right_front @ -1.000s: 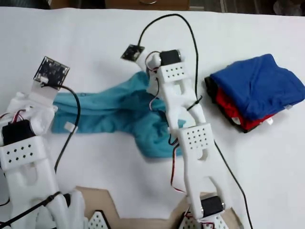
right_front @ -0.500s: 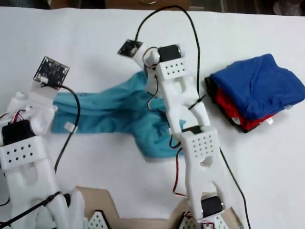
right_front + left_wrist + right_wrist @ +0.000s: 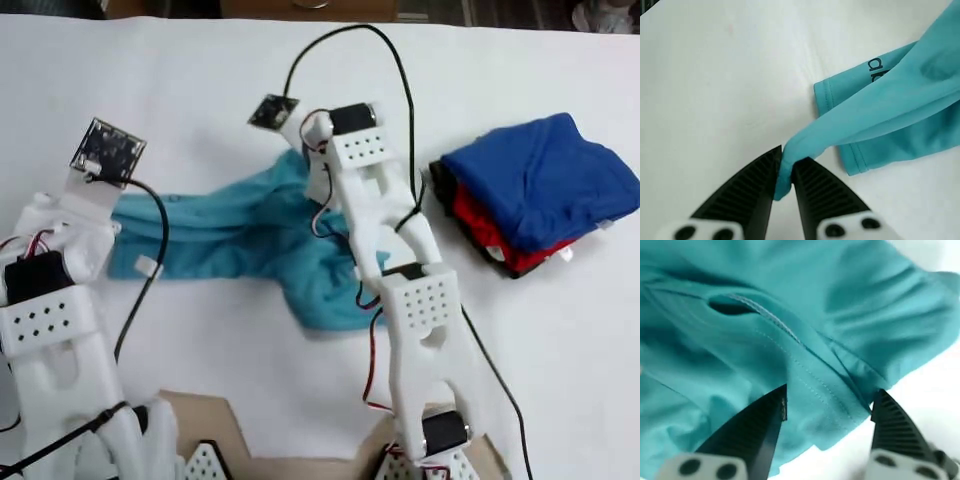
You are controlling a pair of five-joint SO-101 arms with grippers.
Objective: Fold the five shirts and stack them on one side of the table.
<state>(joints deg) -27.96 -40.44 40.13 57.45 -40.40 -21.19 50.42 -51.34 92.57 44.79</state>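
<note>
right tool shifted slightly, teal shirt lying beneath it.

The place looks like a robotics lab or hobby workbench. On the white-covered table stand a left arm and a right arm of white perforated plastic, with loose cables. Cardboard lies at the table's near edge.

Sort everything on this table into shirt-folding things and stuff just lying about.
Job: teal shirt, pinched by the left pincer, right pincer open over it; folded and stacked: blue shirt, red shirt, a dark one underneath.
Lying about: brown cardboard at the near edge of the table.
</note>
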